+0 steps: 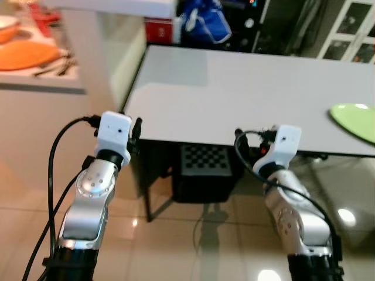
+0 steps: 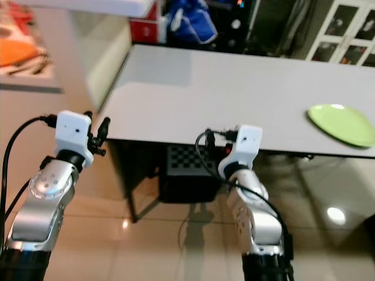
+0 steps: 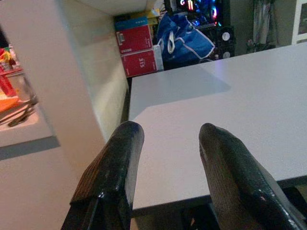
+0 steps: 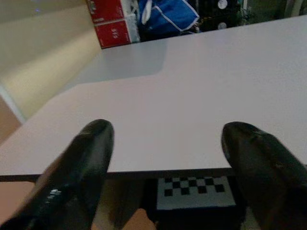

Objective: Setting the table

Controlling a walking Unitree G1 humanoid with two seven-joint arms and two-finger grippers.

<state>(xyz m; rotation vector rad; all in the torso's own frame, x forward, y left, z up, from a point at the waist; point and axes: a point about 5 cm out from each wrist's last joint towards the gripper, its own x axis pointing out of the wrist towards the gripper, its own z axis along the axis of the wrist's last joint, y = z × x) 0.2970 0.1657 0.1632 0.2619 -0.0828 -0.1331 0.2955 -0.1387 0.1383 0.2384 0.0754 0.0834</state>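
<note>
**Two grippers empty at table edge; one plate at far right**

One large white table (image 1: pixel 246 93) spans the scene, its near edge directly ahead of both arms. Its top is bare apart from a green plate (image 2: pixel 343 124), which lies flat near the right end, close to the near edge and well apart from either gripper.

Left of the table stands a white counter (image 1: pixel 41 82) carrying an orange mat (image 1: pixel 26 55) with cutlery (image 1: pixel 55 67) just beside it. Beyond the table's far edge sit a blue bag (image 1: pixel 205 23) and red boxes (image 3: pixel 139 48). Under the table, between the two arms, is a dark box with a checkerboard panel (image 1: pixel 205 161), resting on the glossy tiled floor (image 1: pixel 187 246).

Left gripper (image 3: pixel 168 139): raised before the table's left near corner, fingers spread apart, nothing between them. One finger (image 3: pixel 122 158) overlaps the counter side in the wrist view.

Right gripper (image 4: pixel 165 139): raised at the near edge toward the table's middle, fingers wide apart and holding nothing, the checkerboard panel visible below between them.
</note>
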